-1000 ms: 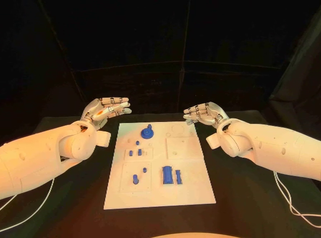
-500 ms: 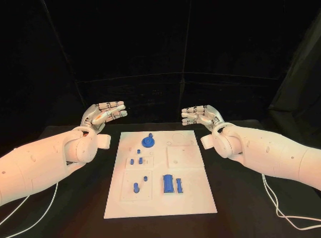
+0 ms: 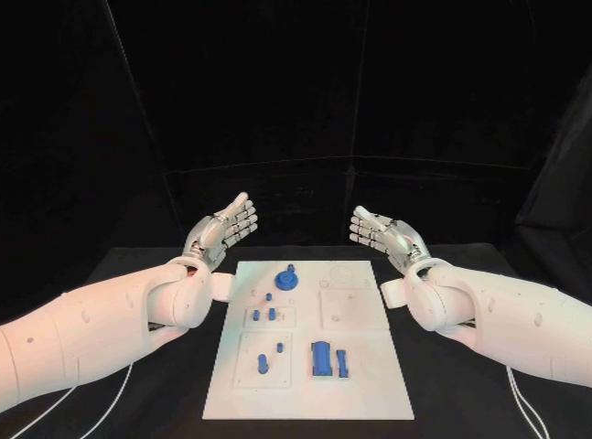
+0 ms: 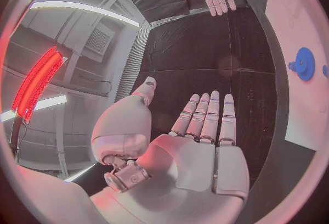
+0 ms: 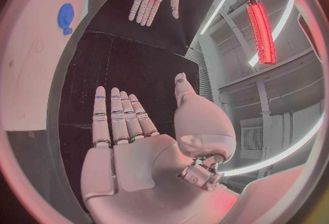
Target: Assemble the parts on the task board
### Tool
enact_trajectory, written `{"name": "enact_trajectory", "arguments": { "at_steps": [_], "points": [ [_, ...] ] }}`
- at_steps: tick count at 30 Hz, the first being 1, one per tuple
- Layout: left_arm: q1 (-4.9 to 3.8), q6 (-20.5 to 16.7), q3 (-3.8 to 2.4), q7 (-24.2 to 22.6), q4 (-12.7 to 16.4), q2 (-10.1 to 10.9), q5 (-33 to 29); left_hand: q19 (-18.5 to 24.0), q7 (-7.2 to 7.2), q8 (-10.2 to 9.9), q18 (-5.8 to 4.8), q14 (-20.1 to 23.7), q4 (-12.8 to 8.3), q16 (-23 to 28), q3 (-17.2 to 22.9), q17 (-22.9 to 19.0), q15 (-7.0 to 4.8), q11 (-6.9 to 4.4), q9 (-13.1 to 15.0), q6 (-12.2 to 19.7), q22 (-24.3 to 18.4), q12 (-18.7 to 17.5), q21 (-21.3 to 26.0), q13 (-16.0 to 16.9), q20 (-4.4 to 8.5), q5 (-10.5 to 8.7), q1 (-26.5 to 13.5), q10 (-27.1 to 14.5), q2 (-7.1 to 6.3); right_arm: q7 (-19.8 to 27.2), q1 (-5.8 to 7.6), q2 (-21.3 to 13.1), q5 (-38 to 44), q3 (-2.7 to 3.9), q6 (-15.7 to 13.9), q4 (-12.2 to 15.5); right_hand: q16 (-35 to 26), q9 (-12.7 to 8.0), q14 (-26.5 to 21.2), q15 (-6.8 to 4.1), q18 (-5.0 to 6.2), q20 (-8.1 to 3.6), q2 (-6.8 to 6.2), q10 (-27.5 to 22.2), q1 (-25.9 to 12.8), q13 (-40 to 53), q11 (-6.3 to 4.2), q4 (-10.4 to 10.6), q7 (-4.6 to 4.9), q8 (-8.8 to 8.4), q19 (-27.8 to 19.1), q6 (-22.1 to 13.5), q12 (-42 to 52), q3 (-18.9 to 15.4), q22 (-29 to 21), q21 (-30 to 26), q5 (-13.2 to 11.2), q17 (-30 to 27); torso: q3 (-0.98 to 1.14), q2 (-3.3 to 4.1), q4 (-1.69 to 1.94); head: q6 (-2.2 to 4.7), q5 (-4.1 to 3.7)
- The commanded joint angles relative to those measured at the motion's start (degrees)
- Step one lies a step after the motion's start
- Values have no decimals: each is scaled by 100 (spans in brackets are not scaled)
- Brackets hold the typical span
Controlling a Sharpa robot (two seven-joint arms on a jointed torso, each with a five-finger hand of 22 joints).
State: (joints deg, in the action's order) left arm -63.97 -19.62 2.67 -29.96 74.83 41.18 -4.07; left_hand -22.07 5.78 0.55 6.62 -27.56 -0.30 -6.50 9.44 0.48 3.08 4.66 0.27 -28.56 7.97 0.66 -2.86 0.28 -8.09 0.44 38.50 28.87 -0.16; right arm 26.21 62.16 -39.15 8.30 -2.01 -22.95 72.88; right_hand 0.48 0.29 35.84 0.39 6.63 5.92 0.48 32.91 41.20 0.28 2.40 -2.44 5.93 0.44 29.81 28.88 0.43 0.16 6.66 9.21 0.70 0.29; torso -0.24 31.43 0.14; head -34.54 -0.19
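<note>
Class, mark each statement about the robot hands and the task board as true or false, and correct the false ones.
1. The left robot hand holds a blue part. False: it is open and holds nothing.
2. The task board lies between the two arms. True.
3. The right robot hand presses on the board. False: it is raised beyond the board's far edge, fingers spread.
4. A round blue part sits near the board's far edge. True.
5. All blue parts lie on the black table. False: they are on the board.
</note>
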Motion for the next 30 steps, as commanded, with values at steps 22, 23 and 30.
{"name": "enact_trajectory", "arguments": {
  "at_steps": [22, 23, 30],
  "points": [
    [381, -2450, -267, 17, 1512, 352, 407, 1578, -578, -55, -662, 1980, 30, 650, -944, -48, -308, -466, -27, 2050, -797, -66, 286, -28, 809, -44, -2765, -2073, 16, 358, -200, -554, -830, 201, -2117, 1707, -48, -29, -2563, -39, -663, -592, -48, -2349, -2944, -28, -240, 244, -593, -44, -2130, -2064, -43, -16, -666, -921, -70, -29, 24, -25, -14, 16, 19],
    [381, -2450, -267, 17, 1512, 352, 407, 1596, -578, -55, -662, 2012, 30, 650, -944, -48, -308, -466, -27, 2082, -797, -66, 286, -28, 809, -44, -2807, -2103, 16, 358, -200, -554, -830, 201, -2117, 1707, -48, -29, -2600, -39, -663, -592, -48, -2390, -2987, -28, -240, 244, -593, -44, -2162, -2096, -43, -16, -666, -921, -70, -29, 24, -25, -14, 16, 19],
    [381, -2450, -267, 17, 1512, 352, 407, 1730, -578, -55, -662, 2186, 30, 650, -944, -48, -308, -466, -27, 2268, -797, -66, 286, -28, 809, -44, -3054, -2294, 16, 358, -200, -554, -830, 201, -2117, 1707, -48, -29, -2828, -39, -663, -592, -48, -2596, -3249, -28, -240, 244, -593, -44, -2353, -2279, -43, -16, -666, -921, -70, -29, 24, -25, -14, 16, 19]
  ]
}}
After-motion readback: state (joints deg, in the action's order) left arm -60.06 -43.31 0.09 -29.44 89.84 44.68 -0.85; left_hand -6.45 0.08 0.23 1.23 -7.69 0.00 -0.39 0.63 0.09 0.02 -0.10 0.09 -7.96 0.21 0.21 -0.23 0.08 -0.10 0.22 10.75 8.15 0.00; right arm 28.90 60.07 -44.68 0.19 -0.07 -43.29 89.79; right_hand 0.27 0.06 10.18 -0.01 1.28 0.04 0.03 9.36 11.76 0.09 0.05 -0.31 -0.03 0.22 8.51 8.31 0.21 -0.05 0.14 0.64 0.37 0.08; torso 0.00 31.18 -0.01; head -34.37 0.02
